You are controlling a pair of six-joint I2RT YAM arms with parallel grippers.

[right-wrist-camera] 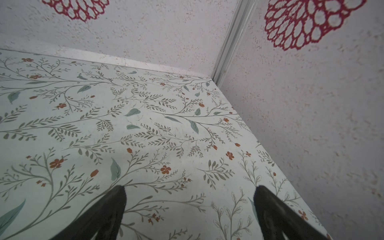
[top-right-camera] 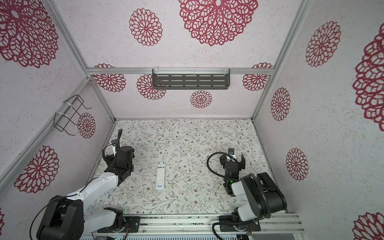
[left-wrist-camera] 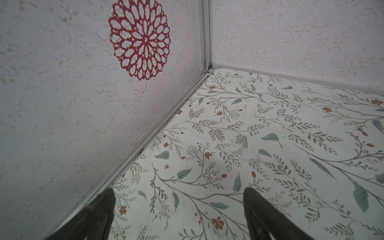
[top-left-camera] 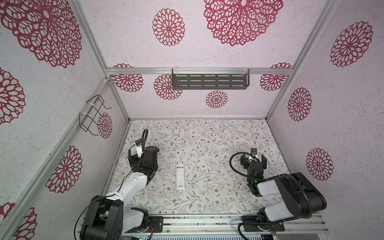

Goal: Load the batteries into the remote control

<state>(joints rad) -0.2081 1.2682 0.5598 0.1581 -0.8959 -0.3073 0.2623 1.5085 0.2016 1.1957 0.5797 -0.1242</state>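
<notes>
Remote control [top-left-camera: 180,175] lies flat mid-table [top-left-camera: 207,135], btwn the two arms, well apart from both. Left tool [left-wrist-camera: 178,193] & right tool [right-wrist-camera: 190,191]: jaws wide apart, empty, near the side walls.

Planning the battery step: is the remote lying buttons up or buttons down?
Buttons up: in both top views the remote control lies flat on the table, button rows and blue logo showing; its underside is hidden.
</notes>
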